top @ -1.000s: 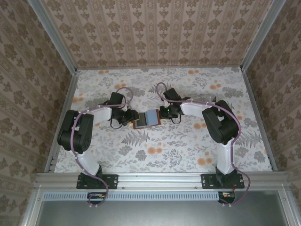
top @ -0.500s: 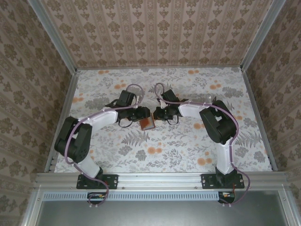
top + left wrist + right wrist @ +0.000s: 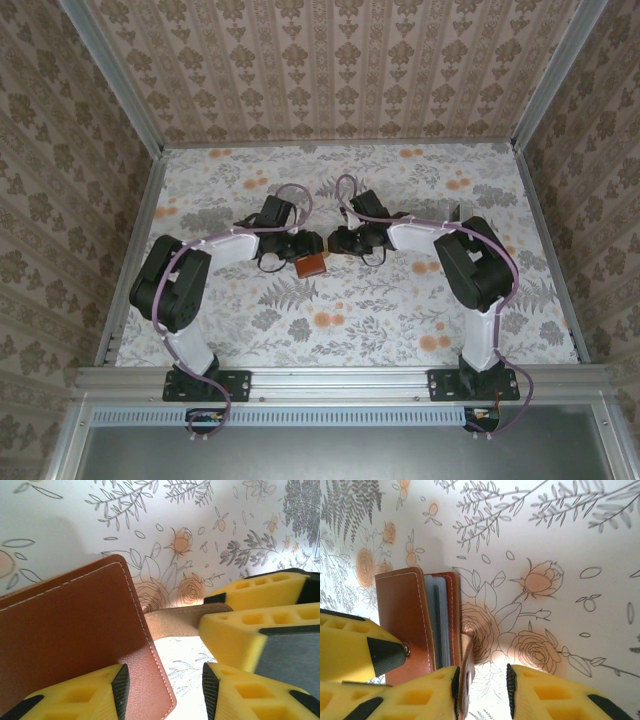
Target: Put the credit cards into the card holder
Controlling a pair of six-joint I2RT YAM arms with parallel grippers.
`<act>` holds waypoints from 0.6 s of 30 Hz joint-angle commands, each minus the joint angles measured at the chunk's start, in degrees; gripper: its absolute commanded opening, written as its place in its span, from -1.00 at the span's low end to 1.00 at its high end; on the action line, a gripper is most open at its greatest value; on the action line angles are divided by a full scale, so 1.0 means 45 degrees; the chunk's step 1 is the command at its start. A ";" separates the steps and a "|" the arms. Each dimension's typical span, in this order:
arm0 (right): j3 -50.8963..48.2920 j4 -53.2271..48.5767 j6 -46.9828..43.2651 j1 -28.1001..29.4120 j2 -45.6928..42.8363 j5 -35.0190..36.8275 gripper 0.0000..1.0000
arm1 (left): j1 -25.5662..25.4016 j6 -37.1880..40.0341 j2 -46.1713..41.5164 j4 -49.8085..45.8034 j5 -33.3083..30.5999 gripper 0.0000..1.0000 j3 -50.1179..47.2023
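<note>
Risk lies in the small reddish-brown folded leather card holder [image 3: 405, 615] springing open or toppling, as neither gripper looks to clamp it and its tan clasp tab [image 3: 182, 622] hangs unfastened; the bluish-grey cards [image 3: 437, 617] tucked between its covers could then slide onto the flowered cloth [image 3: 570, 555]. Left gripper [image 3: 165, 686] stands half apart, the cover leaning on one pad, cloth showing before the other. Right gripper [image 3: 482, 687] is narrowly parted, the tab's end just inside, against one pad
</note>
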 commanded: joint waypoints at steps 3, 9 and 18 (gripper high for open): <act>0.0141 -0.0046 -0.0273 -0.0071 -0.0375 -0.0370 -0.42 | 0.0406 0.0270 -0.0767 -0.0559 -0.0273 -0.10 -0.0164; 0.0404 -0.0102 -0.0314 -0.0059 0.0006 -0.0682 -0.81 | 0.0628 0.0304 -0.1063 -0.0521 -0.0283 -0.16 -0.0555; 0.0233 0.0284 -0.0292 0.0017 -0.0051 -0.1459 -0.91 | 0.1303 0.0332 -0.2138 -0.0459 -0.0346 -0.23 -0.1311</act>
